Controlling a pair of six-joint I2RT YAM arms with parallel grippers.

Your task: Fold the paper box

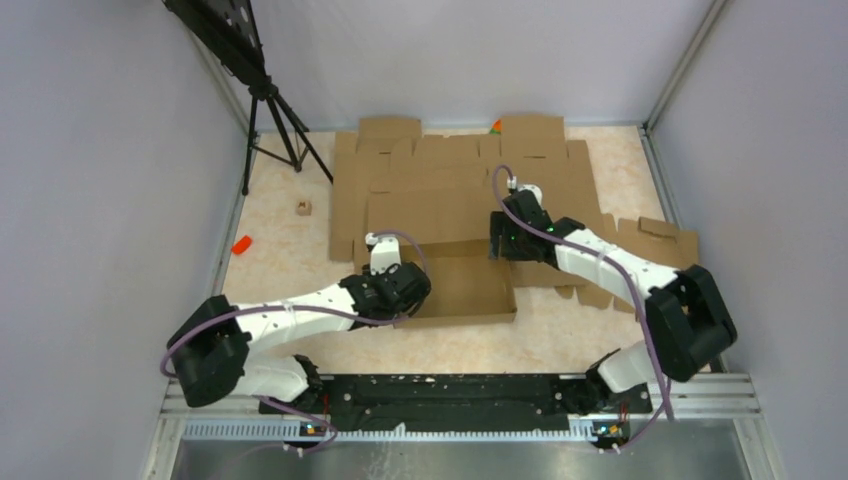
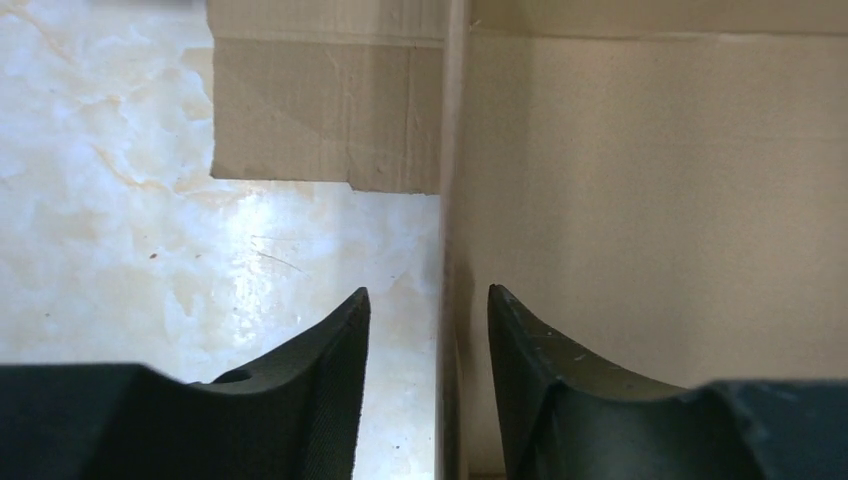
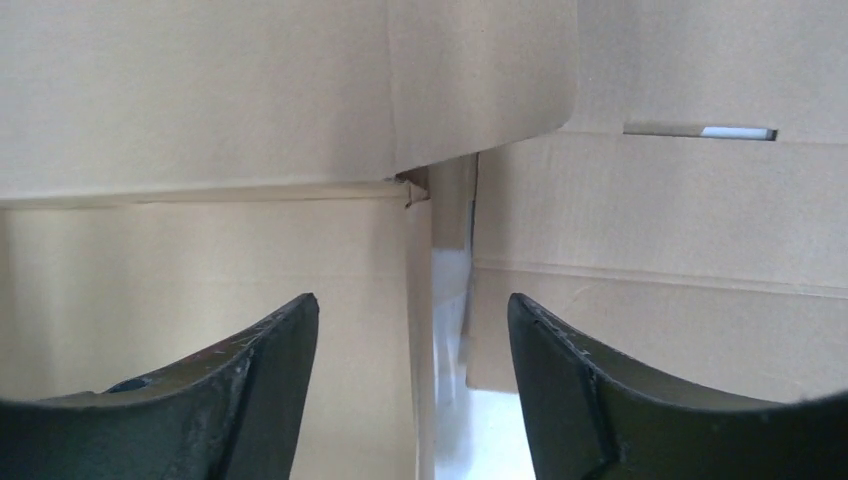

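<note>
Straddling walls of one paper box (image 1: 465, 285), left gripper (image 2: 428, 291) released, right gripper (image 3: 412, 298) released.

No text, label, brand mark, number or sign legible in any view. Plain brown cardboard paper box (image 1: 462, 285), near centre: faces unprinted as far as can be seen.
</note>
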